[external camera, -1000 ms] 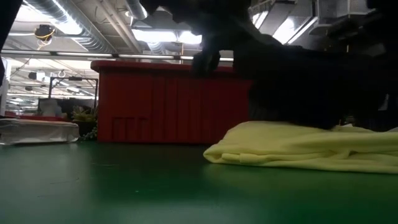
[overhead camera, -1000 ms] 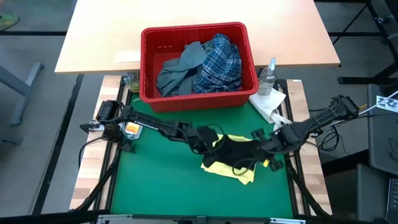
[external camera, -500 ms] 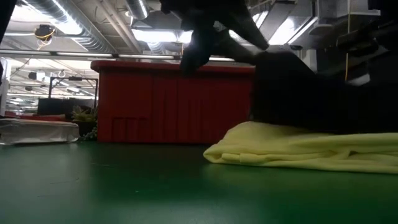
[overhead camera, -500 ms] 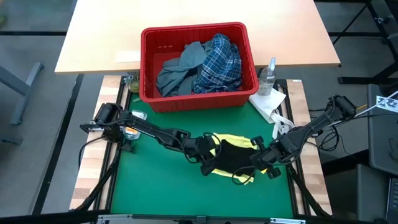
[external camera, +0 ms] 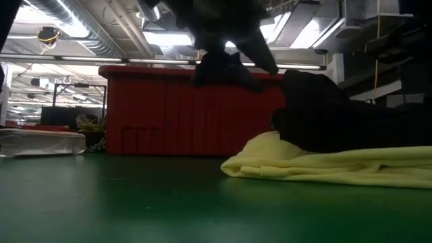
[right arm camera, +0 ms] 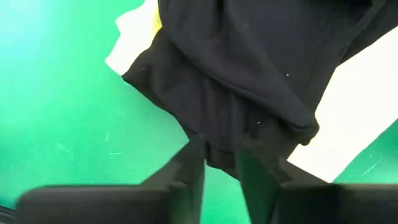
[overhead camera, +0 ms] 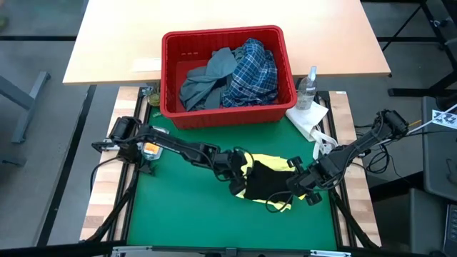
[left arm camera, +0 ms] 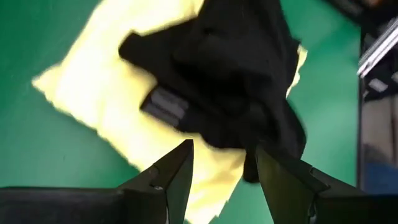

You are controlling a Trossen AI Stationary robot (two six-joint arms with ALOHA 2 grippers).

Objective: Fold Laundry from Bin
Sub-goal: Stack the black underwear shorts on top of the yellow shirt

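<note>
The red bin [overhead camera: 227,75] sits at the far edge of the green mat [overhead camera: 178,207], its slotted wall blocking the level view behind the work area. Inside it lie the grey-blue garment [overhead camera: 203,80], heaped toward the left, and the blue-white plaid shirt [overhead camera: 250,73], bunched against the right wall and rising about to the rim.

Out on the mat, the dark navy garment [overhead camera: 270,180] lies crumpled on top of the small yellow one [overhead camera: 253,165], which spreads flat beneath it and shows along the edges. From desk height the yellow cloth [external camera: 324,167] makes a low folded ridge with the dark lump [external camera: 317,115] resting on it.

The left hand [overhead camera: 235,177] is at the left edge of the dark garment, its fingers [left arm camera: 177,174] spread apart with nothing between them. The right hand [overhead camera: 300,187] is at the garment's right edge; its fingers [right arm camera: 193,168] are closed on the dark hem, gripping it.

The mat covers a wooden desk [overhead camera: 100,207]; a larger pale desk [overhead camera: 114,43] lies beyond the bin. To the right of the bin stand a clear spray bottle [overhead camera: 308,87] and a white paper towel [overhead camera: 308,118]. Ceiling lights and ductwork show in the room behind.
</note>
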